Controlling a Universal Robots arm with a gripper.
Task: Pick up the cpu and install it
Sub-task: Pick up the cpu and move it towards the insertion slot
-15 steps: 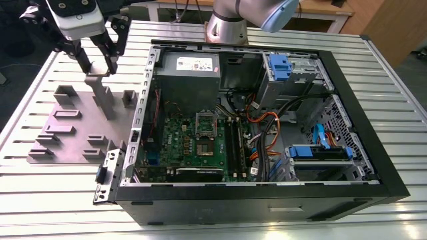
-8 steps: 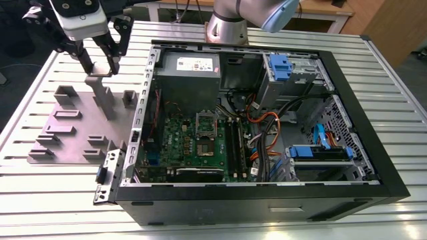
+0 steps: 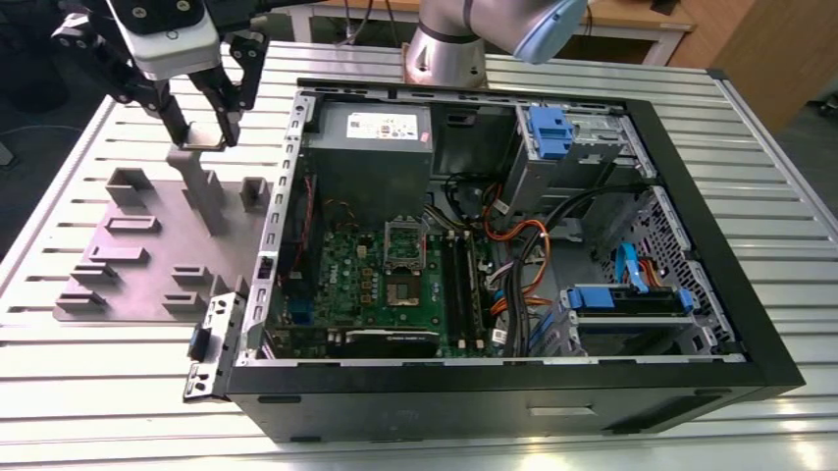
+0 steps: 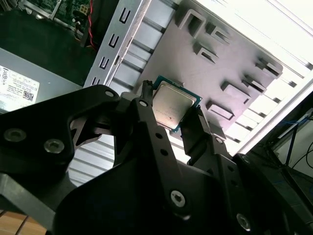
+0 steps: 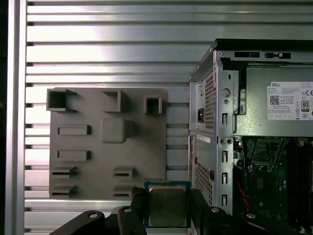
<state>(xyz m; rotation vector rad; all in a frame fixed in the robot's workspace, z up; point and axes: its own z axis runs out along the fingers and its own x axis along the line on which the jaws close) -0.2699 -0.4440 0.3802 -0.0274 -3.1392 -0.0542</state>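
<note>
The cpu point(image 5: 167, 205) is a small square chip with a silvery top and a green edge. In both wrist views it sits clamped between my gripper's point(image 5: 167, 208) black fingers point(image 5: 138, 208). The second wrist view shows the cpu point(image 4: 171, 105) tilted, with my gripper point(image 4: 172, 108) shut on its sides. In the exterior view my gripper point(image 3: 200, 126) hangs above the grey fixture plate point(image 3: 131, 260), over its tall post point(image 3: 199, 182), at the view's left of the open computer case. The green motherboard point(image 3: 373, 280) lies inside the case, its socket frame point(image 3: 403, 235) hinged up.
The black case wall point(image 3: 524, 392) encloses a grey power supply point(image 3: 373, 147), orange and blue cables point(image 3: 517, 255) and blue drive brackets point(image 3: 629, 299). The fixture plate point(image 5: 107, 147) carries raised blocks and slots. Everything rests on a slatted metal table point(image 3: 105, 392).
</note>
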